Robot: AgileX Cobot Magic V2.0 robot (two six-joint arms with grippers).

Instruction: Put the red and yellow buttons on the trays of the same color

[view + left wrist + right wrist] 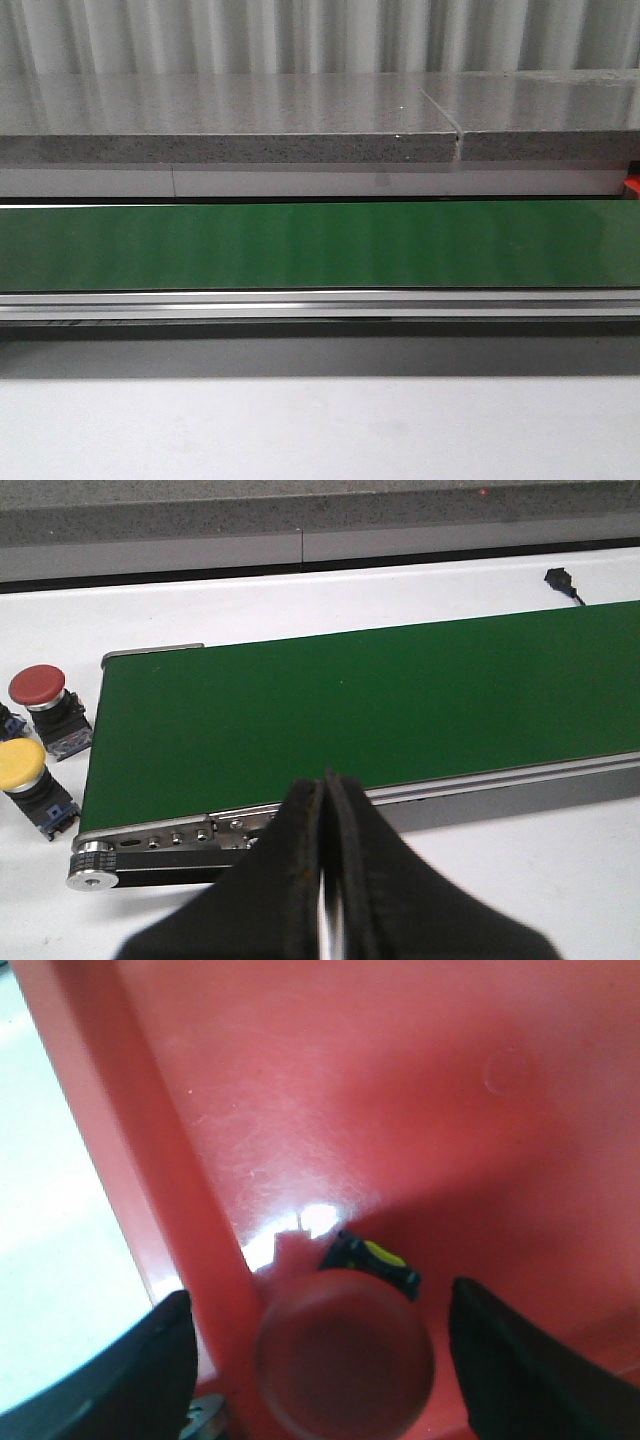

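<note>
White tabletop surrounds the green conveyor belt (370, 705), off whose end a red button (38, 686) and yellow button (22, 763) wait beside the clenched left gripper (325, 880), while the right gripper (320, 1360), spread wide, has another red button (345, 1360) inside the red tray (400, 1090).

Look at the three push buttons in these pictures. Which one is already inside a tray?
The red button between the right gripper's open fingers: it sits in the red tray. The other red button and the yellow button stand beside the green belt.
</note>
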